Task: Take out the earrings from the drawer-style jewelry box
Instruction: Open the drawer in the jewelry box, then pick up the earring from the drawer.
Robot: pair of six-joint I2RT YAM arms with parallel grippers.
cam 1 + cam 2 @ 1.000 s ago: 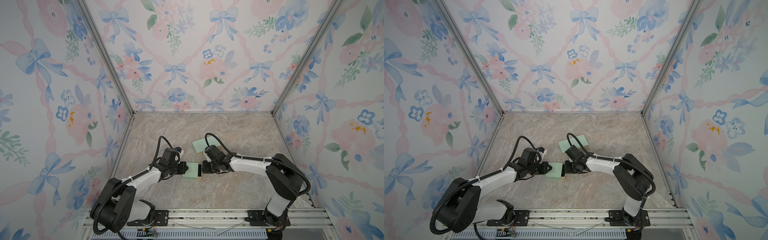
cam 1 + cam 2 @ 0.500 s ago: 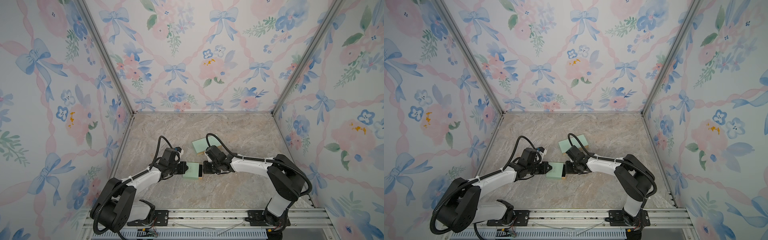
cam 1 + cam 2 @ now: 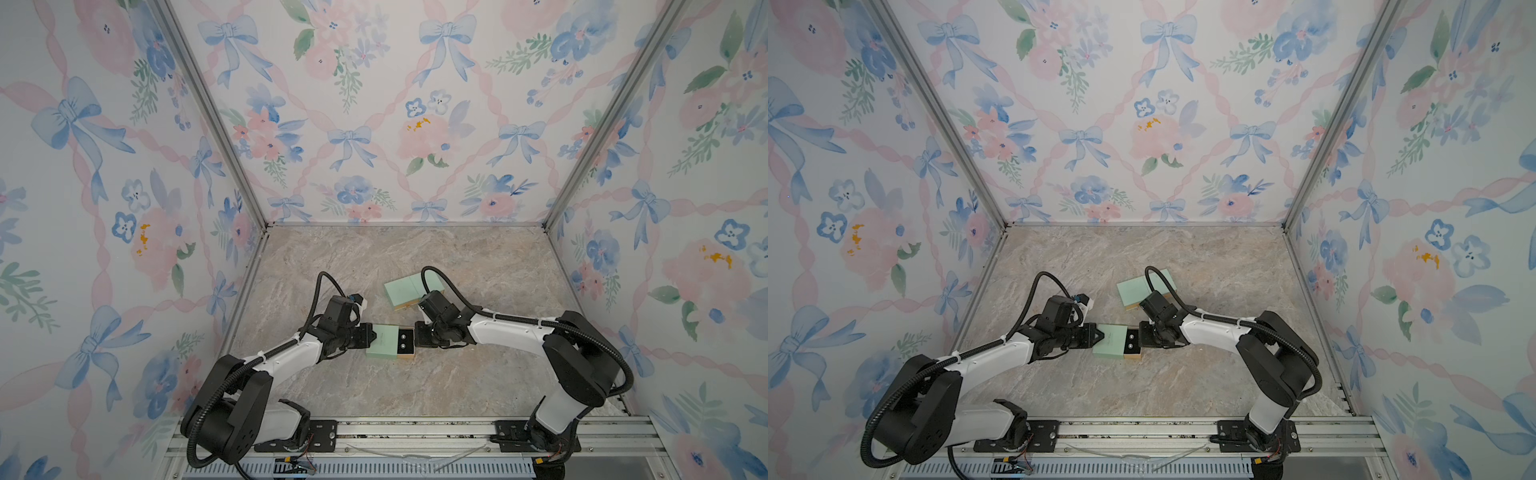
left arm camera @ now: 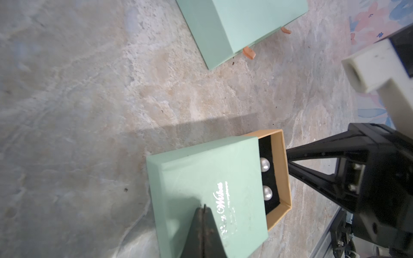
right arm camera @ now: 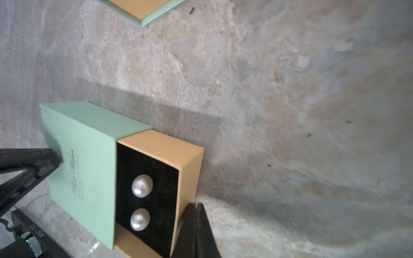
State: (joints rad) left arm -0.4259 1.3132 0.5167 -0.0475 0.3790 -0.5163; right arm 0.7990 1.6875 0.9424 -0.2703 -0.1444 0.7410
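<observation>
Past earrings (image 4: 264, 165), L wrist cam only: orange tabs (image 4: 248, 51)

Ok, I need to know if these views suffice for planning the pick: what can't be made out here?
Earring posts: right wrist view, sunk in black foam; only the tops of the earrings show.
Rest of the drawer: every view, covered by the mint sleeve.
Any pull tab: right wrist view, masked by the shut right claw.
Second box: top views, partly behind the right arm.
</observation>
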